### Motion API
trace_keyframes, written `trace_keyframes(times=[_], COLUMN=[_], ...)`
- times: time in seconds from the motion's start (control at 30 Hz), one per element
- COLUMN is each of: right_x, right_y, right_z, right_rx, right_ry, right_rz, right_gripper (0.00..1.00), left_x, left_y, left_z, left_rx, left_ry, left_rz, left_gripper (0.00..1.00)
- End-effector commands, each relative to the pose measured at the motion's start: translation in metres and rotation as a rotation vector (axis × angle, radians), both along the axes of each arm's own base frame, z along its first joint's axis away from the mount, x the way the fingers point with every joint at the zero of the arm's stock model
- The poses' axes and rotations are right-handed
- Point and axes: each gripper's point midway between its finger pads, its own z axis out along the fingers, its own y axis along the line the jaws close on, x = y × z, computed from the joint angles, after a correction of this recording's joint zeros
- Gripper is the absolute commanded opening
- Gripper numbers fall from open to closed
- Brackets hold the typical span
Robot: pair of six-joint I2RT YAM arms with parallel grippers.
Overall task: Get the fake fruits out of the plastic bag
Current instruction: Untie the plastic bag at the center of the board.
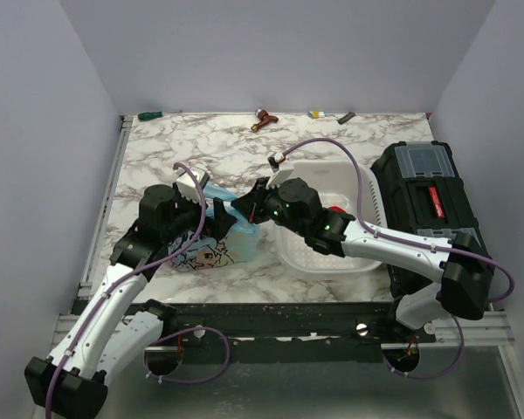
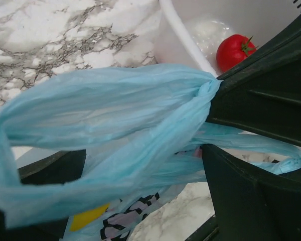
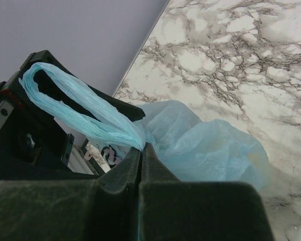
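The bag (image 1: 211, 249) is lying on the desk (image 1: 183, 148) beside the basket (image 1: 319, 170), with the right tool (image 3: 142, 150) pinching one handle (image 2: 115, 100) and the left tool (image 1: 208, 212) gaping open around it, while a yellow fruit (image 2: 89, 217) is showing inside, so the emptying is hardly starting.

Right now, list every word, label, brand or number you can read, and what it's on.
No text is readable in any view.
The plastic bag shows only a cartoon print, with no legible letters.
The red label on the black toolbox is too small to read.
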Motion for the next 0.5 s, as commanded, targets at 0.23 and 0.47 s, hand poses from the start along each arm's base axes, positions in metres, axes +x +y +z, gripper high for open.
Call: trace_keyframes(times=[0.23, 0.47], right_x=[-0.003, 0.001], right_y=[0.011, -0.004], right_z=[0.017, 0.015], right_rx=[0.028, 0.056], right_ry=[-0.023, -0.007], right_rz=[0.052, -0.02], right_gripper=[0.01, 0.01], left_x=[0.001, 0.002], left_y=[0.008, 0.039], left_z=[0.011, 0.035], left_rx=[0.031, 0.02], left_ry=[-0.017, -0.155], left_rz=[0.031, 0.204], left_gripper=[0.45, 0.08])
